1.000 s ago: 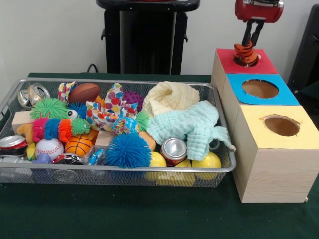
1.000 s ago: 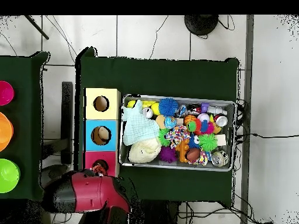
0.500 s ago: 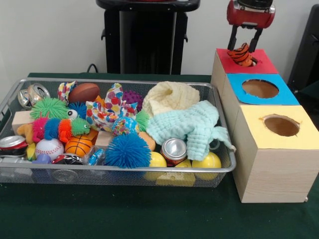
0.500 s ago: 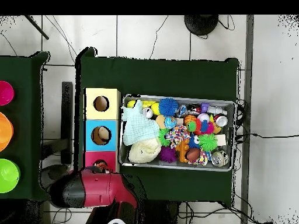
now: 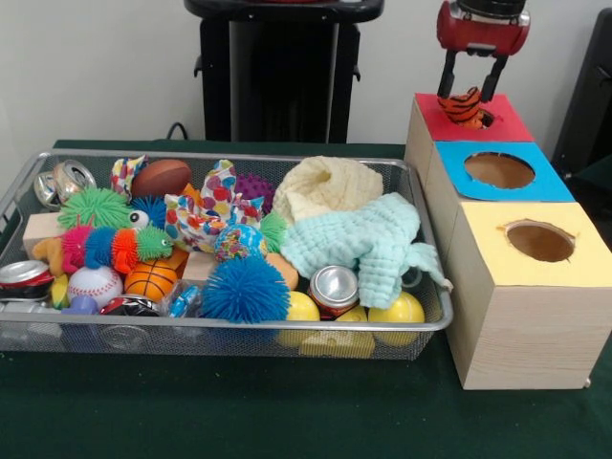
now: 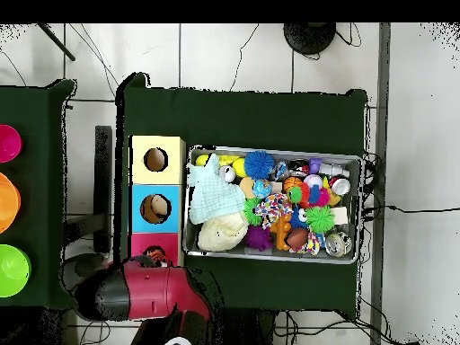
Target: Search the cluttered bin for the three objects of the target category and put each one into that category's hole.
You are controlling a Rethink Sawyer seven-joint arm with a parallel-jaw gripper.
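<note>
Orange-black striped tiger toy [image 5: 465, 105] at red box top [image 5: 473, 119]. Next box top blue [image 5: 500, 170], last yellow [image 5: 537, 243]; box sides pale wood. Bin [image 5: 226, 332] silver wire mesh. Inside: mint green cloth [image 5: 368, 244], cream cloth [image 5: 327, 187], blue spiky ball [image 5: 245, 288], green spiky ball [image 5: 96, 207], rainbow caterpillar [image 5: 105, 247], orange basketball [image 5: 151, 280], white red-stitched baseball [image 5: 94, 284], yellow balls [image 5: 399, 309], polka-dot fabric toy [image 5: 208, 218]. Table cover dark green [image 5: 239, 406].

your front view sits low and close, facing across the wire bin [image 5: 229, 330] and boxes [image 5: 521, 287]. your overhead view looks straight down from high up; both share bin [image 6: 274, 256] and boxes [image 6: 137, 193].
</note>
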